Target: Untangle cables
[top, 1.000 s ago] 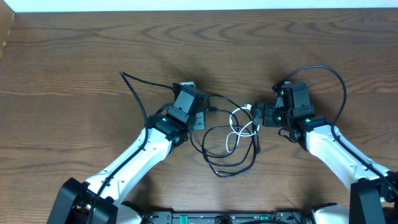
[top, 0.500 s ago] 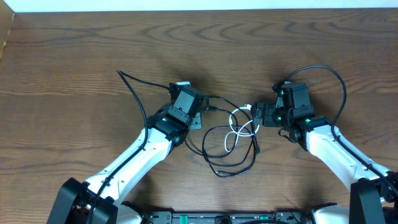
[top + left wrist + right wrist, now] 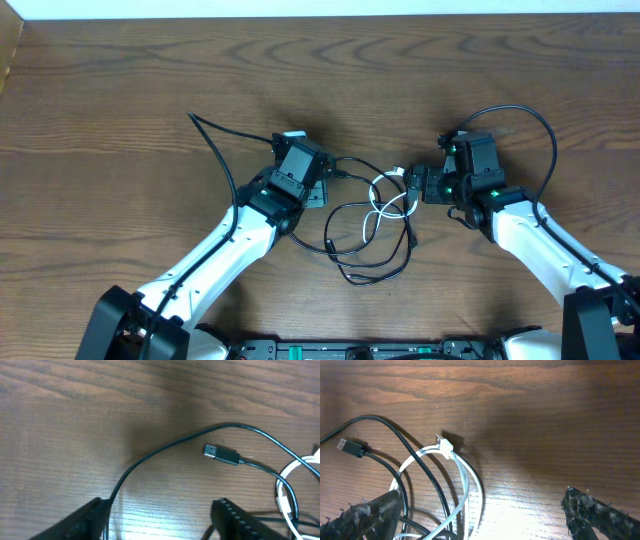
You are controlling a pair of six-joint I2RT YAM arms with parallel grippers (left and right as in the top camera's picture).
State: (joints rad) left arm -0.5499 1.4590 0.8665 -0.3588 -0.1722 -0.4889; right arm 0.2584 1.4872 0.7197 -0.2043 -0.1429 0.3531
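Left wrist view: left claw [image 3: 160, 508] gapes wide, a black cable [image 3: 165, 446] lying free beside one finger, the white cable [image 3: 449, 452] looped through it beyond, mid-worktop [image 3: 100, 80]; the right claw [image 3: 409, 186], wide and empty, faces them, likely to pull opposite.

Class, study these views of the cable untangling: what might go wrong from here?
The white cable loops through the black cables; pulling one strand may tighten the tangle or drag the whole bundle.
The right gripper, open over crossing strands, might close on white and black together.
The left gripper is open with a black strand near one finger; closing may miss it.
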